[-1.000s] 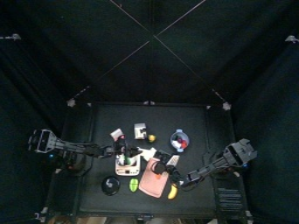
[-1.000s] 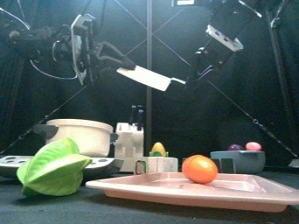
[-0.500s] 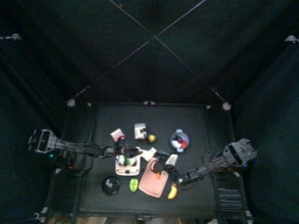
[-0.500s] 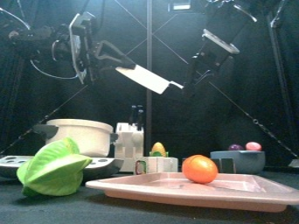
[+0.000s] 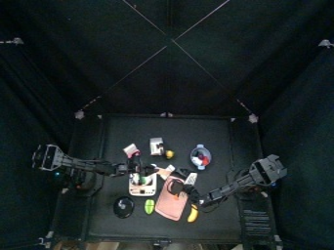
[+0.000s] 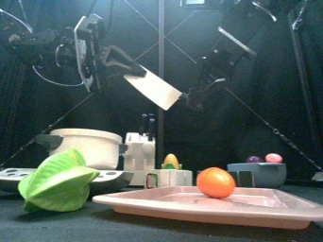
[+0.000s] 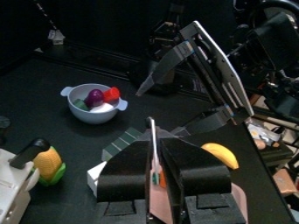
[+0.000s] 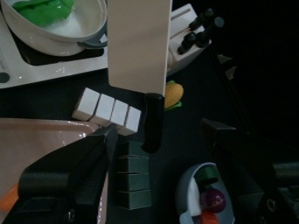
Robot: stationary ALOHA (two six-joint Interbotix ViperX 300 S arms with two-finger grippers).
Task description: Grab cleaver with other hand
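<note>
Whitish-silver blade, item 1: the cleaver (image 6: 154, 88), held in the air above the middle of the table, blade tilted, dark handle pointing toward the right arm.

Item 2: left gripper (image 7: 153, 171), fingers pinching the blade's edge; in the left wrist view I see the thin blade rising between both jaws.

Item 3: right gripper (image 8: 163, 131), fingers spread wide on either side of the cleaver's handle, not touching it as far as I can tell.

Item 4: below, near the front, a pink tray (image 6: 164, 203) carrying an orange (image 6: 216, 181); to its left a green star fruit and a white pot (image 6: 86, 144).

Risk note: I judge the handover half done. If the left fingers let go before the right ones clamp the handle, the cleaver drops onto the tray. If the right jaws shut off-centre, they may knock the handle and twist the blade out of the left pinch.
</note>
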